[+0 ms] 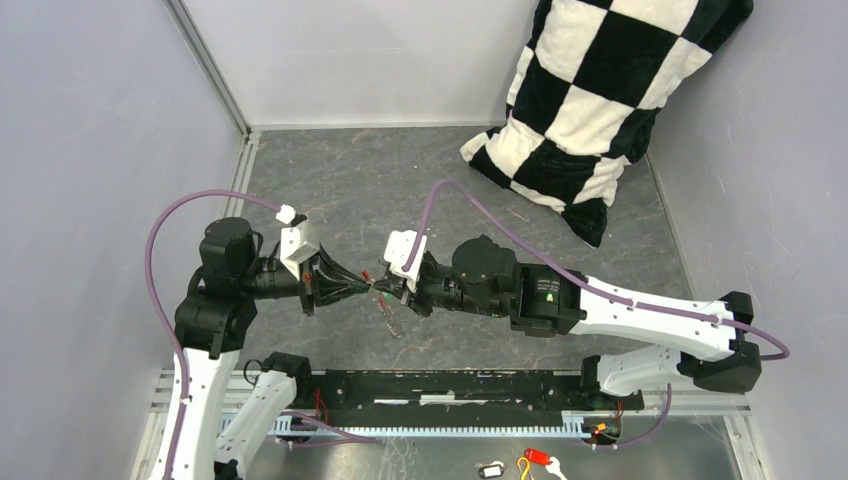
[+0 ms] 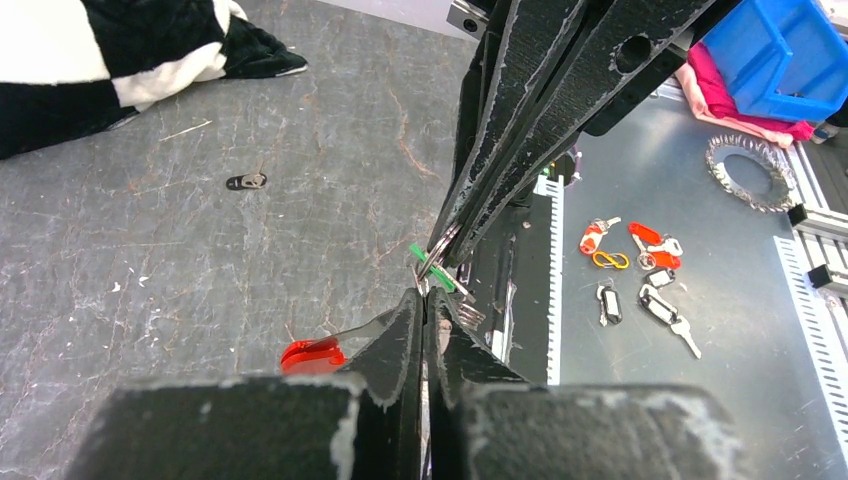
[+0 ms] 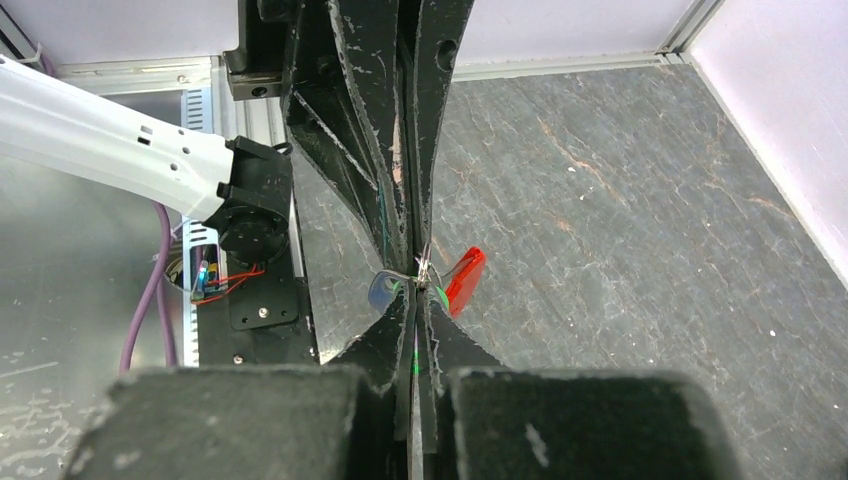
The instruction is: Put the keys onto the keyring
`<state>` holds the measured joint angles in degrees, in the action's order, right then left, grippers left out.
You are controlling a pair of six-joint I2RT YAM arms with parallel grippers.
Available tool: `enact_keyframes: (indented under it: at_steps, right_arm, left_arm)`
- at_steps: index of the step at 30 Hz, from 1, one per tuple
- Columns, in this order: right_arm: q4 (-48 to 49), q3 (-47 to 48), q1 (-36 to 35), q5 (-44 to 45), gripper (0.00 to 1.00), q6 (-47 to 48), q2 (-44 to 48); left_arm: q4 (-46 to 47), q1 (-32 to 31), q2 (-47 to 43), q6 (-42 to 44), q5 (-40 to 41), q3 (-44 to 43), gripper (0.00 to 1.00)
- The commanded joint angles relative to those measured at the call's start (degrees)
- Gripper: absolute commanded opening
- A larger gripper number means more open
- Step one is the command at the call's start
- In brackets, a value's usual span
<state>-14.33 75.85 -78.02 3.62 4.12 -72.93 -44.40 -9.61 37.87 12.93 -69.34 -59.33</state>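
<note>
Above the middle of the table my two grippers meet tip to tip. My left gripper [image 1: 371, 290] [image 2: 425, 297] is shut, with the thin silvery keyring [image 2: 434, 262] [image 3: 425, 266] pinched at its tips. The right gripper [image 1: 387, 291] [image 3: 418, 283] is also shut, with the short green key [image 2: 441, 277] [image 3: 441, 297] showing between its fingers. The long red key [image 2: 311, 355] [image 3: 465, 280] [image 1: 386, 312] hangs from the ring just beside the fingertips. A small dark bluish key [image 3: 385, 290] hangs on the other side. How the keys sit on the ring is hidden by the fingers.
A black-and-white checkered pillow [image 1: 590, 90] leans in the far right corner. A small dark metal piece [image 2: 246, 182] lies on the table towards it. Spare key tags [image 2: 640, 270] [image 1: 520, 465] lie on the metal shelf beyond the near rail [image 1: 450, 385], by a blue bin [image 2: 780, 50].
</note>
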Motion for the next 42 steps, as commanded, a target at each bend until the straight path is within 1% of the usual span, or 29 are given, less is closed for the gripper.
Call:
enact_keyframes:
  at_steps: [1,7,9,15,19,25,32,42]
  right_arm:
    - [4.28,1.44,-0.2,-0.59,0.0,-1.78,1.34]
    - [5.9,-1.66,0.72,-0.29,0.0,-4.02,3.25]
    - [6.39,-3.16,1.6,-0.43,0.0,-6.95,4.2]
    - [9.11,-8.33,4.78,-3.45,0.0,-12.01,7.01]
    - [9.11,-9.33,5.96,-5.64,0.0,-13.79,7.28]
    - [8.47,-10.52,8.44,-8.92,0.0,-16.84,7.27]
    - [8.4,-11.38,12.86,-16.47,0.0,-21.94,6.31]
    - [10.15,-13.8,14.36,-19.36,0.0,-23.89,6.73]
  left_arm:
    - [1.68,0.03,-0.46,2.71,-0.62,-0.4,0.02]
    - [1.68,0.03,-2.68,6.21,-1.14,0.02,0.02]
    - [1.69,0.03,-3.97,8.13,-1.23,0.53,0.02]
    - [1.77,0.03,-5.31,10.8,-2.76,0.6,0.02]
    - [1.75,0.02,-4.99,11.91,-3.75,0.02,0.02]
    - [4.05,0.03,-6.19,11.87,-5.53,0.46,0.02]
    - [6.56,0.03,-7.43,11.8,-7.3,1.21,0.02]
    - [11.44,0.03,-8.59,8.41,-7.44,2.46,0.02]
